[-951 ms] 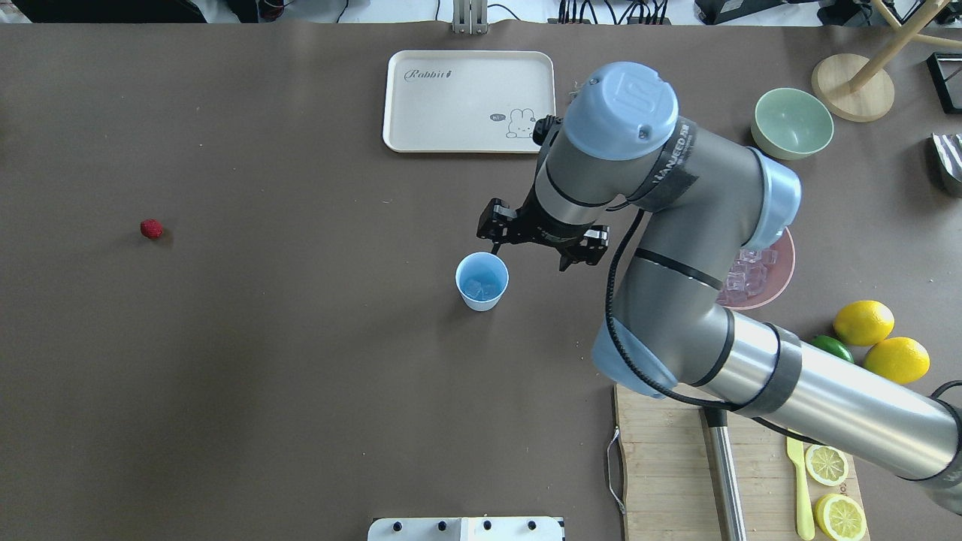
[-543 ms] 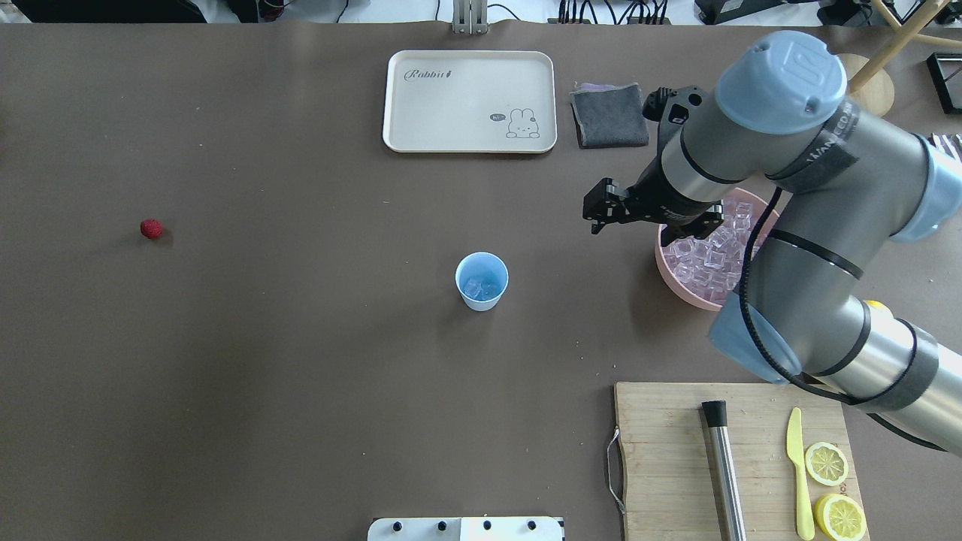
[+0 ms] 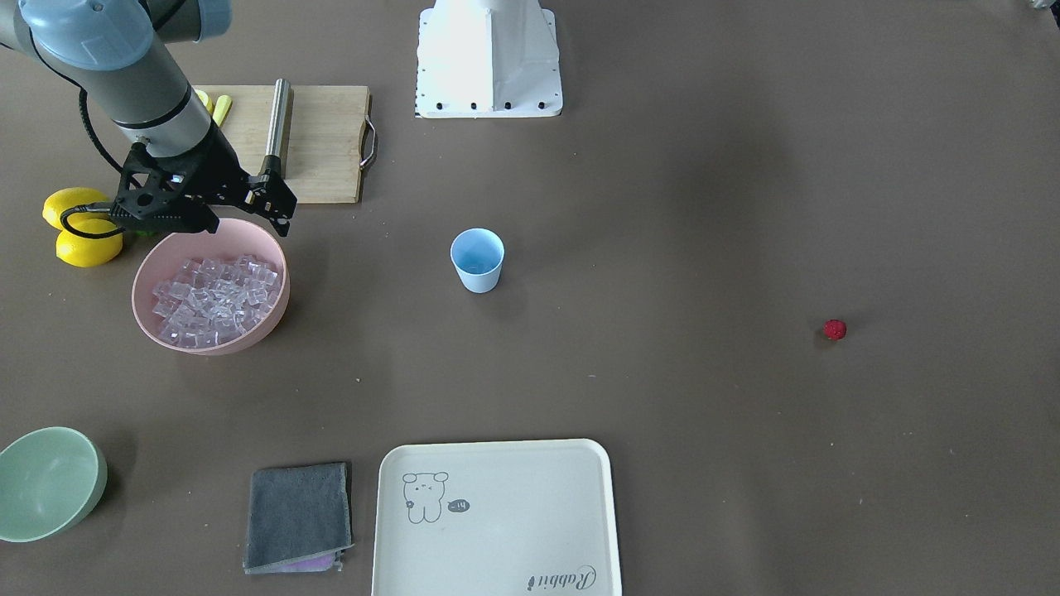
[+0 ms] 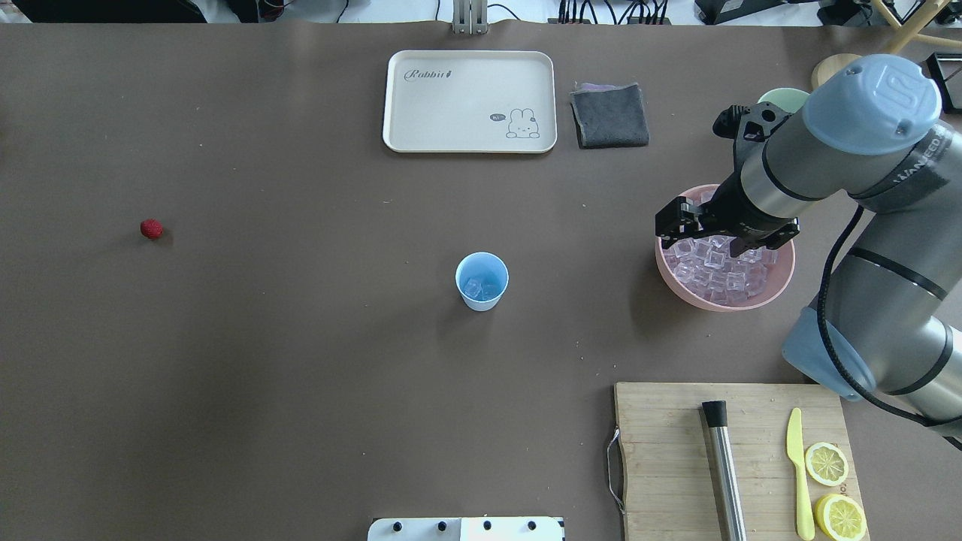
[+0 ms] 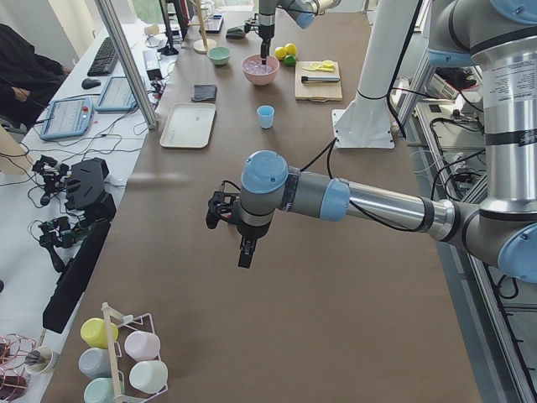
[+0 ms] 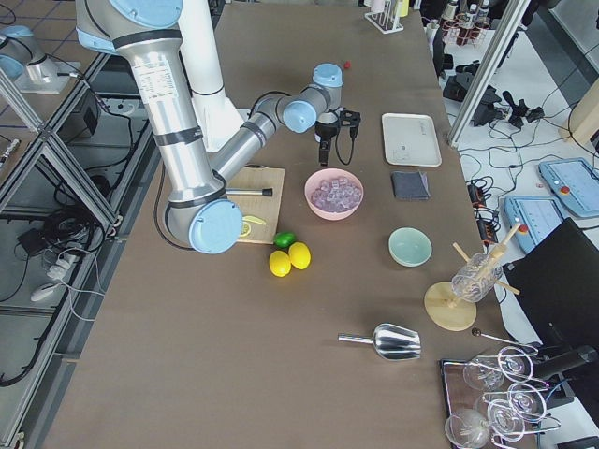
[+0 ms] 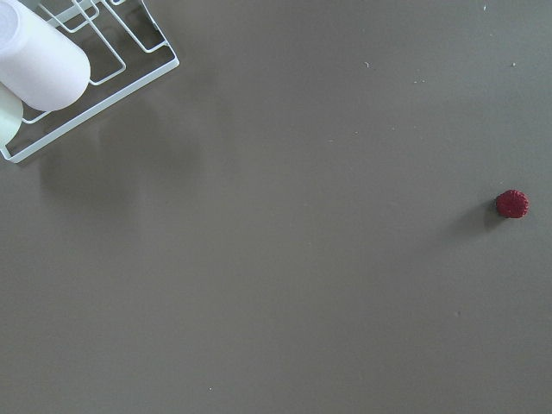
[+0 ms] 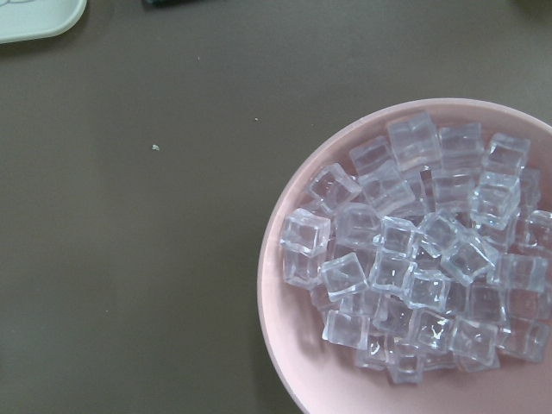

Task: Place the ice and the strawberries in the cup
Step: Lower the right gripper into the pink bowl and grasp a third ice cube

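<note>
While the ice half of the job looks begun, the berry half does not: at the far left of the overhead view the tiny bright red, bumpy strawberry (image 4: 152, 228) lies alone on the matte brown counter (image 4: 301, 391), well apart from everything else. The left tool (image 5: 243, 254) shows only in the side view from that end, hanging above the counter (whether its fingers are apart or together I cannot tell), and its wrist camera has the berry near the right edge.

At the middle stands the small light blue, tapered plastic cup (image 4: 481, 303), upright, with a few clear glassy cubes of ice (image 4: 473, 288) in its bottom. To the right, the wide pink plastic bowl (image 4: 710, 302) holds a heap of the same cubes. The right tool (image 4: 725, 233) hovers over the bowl's far rim, fingers spread apart with nothing between them. I judge that more ice may yet be fetched, and the strawberry is certainly left to do.

The counter is flat and plain, with a few pale specks. Along its far side lie a cream rabbit-print tray (image 4: 451, 113) and a folded grey cloth (image 4: 609, 115). Nearer, on the right, is a bamboo board (image 4: 661, 451) with a steel rod (image 4: 725, 473) and cut lemon halves (image 4: 827, 463). Around it is a lab: desks with screens, and a wire rack of pastel cups (image 5: 126, 353).
</note>
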Controlling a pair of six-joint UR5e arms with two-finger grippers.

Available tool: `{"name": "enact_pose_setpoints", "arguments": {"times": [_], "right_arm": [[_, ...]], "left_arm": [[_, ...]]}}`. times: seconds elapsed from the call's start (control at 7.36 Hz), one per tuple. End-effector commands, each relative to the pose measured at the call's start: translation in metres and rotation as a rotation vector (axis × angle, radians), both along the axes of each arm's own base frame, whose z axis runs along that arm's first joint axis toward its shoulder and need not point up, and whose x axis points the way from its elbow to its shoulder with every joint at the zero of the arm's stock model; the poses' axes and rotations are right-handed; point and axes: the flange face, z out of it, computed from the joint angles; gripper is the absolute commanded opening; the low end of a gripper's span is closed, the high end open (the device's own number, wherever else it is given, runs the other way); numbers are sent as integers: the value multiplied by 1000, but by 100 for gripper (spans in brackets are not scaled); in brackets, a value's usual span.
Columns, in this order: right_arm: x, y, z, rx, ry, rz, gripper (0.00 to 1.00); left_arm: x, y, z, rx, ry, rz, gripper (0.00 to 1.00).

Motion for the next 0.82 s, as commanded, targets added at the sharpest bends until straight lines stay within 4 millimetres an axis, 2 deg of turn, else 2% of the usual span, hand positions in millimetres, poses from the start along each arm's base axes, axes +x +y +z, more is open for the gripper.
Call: {"name": "enact_pose_setpoints", "arguments": {"times": [0.0, 0.14, 0.27, 0.54, 0.68], "right_arm": [[23, -20, 18, 27, 32, -1, 89], [26, -40, 27, 46, 52, -8, 85], [23, -52, 27, 58, 58, -17, 84], [19, -55, 23, 94, 57, -52, 84], [18, -57, 29, 128, 70, -96, 84]], "left_arm": [[0, 1, -5, 9, 1, 0, 97], [0, 1, -5, 11, 0, 0, 97], [0, 1, -5, 9, 0, 0, 97], [0, 1, -6, 21, 0, 1, 97], [-1, 1, -6, 26, 0, -1, 97]]}}
